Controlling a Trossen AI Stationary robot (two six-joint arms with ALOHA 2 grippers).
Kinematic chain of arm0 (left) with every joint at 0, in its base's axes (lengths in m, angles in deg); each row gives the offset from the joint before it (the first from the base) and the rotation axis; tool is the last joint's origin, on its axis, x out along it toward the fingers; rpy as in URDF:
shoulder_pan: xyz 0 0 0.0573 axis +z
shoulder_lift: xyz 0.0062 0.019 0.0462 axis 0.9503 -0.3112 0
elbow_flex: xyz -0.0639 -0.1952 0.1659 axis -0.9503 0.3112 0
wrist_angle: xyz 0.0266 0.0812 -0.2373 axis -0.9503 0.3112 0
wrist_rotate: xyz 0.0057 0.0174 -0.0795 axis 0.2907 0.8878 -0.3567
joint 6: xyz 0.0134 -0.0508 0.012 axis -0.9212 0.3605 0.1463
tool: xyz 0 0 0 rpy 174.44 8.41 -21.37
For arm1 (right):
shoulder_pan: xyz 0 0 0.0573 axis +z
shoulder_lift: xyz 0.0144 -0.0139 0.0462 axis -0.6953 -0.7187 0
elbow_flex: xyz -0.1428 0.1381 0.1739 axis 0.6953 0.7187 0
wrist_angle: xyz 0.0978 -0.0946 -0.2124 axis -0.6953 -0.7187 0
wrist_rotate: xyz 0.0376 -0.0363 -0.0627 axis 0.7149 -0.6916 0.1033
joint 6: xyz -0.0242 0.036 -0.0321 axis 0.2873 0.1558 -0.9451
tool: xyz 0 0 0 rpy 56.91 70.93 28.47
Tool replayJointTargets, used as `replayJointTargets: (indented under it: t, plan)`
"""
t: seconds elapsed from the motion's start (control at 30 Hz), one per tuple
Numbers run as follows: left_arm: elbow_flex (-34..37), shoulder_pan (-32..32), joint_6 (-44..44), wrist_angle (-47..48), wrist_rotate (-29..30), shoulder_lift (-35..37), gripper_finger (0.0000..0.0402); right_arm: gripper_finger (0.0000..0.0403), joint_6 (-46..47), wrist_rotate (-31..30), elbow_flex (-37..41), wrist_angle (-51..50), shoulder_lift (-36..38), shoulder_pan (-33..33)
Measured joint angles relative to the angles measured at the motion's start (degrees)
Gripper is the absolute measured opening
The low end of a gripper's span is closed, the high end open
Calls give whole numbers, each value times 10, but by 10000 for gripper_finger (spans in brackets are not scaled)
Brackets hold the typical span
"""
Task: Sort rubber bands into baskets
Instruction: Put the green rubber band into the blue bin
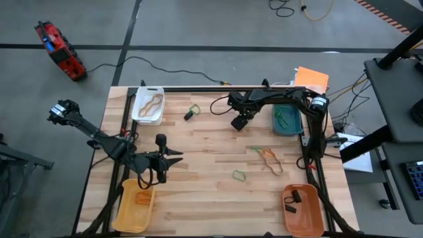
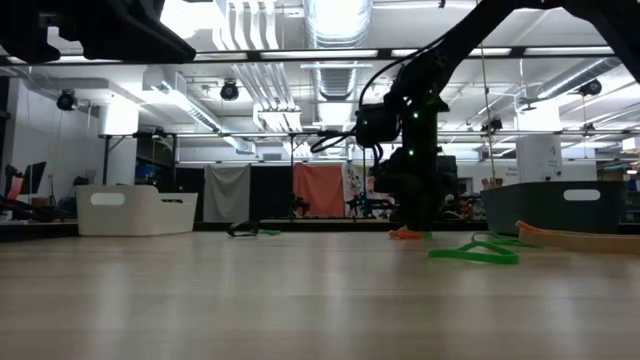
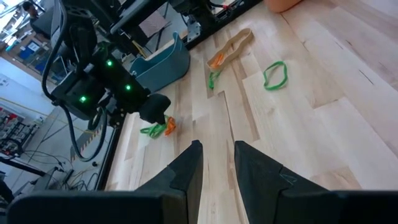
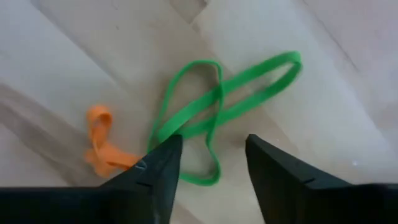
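Right gripper [image 4: 208, 163], fingers apart, poised over green band [image 4: 217, 106] beside orange band [image 4: 101, 144] for pickup; left gripper [image 3: 217, 163] waits, fingers slightly apart.

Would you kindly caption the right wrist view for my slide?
Right tool, open, poised above a twisted green rubber band beside a small orange band on the wooden table.

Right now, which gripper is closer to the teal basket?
Right. The right gripper hovers over the table just beside the teal basket, above a green band. The left gripper sits across the table, near the yellow basket.
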Motion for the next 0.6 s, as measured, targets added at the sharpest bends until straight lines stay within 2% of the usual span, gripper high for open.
replayJointTargets:
  t: [0.13,0.37,0.6]
  plan:
    - [0,0,0,0,0,0,77,127,0,17,1,5,-11,0]
    - [3,0,0,0,0,0,77,20,0,24,1,5,-25,0]
    - [7,0,2,0,0,0,77,9,5,11,4,-15,18,2]
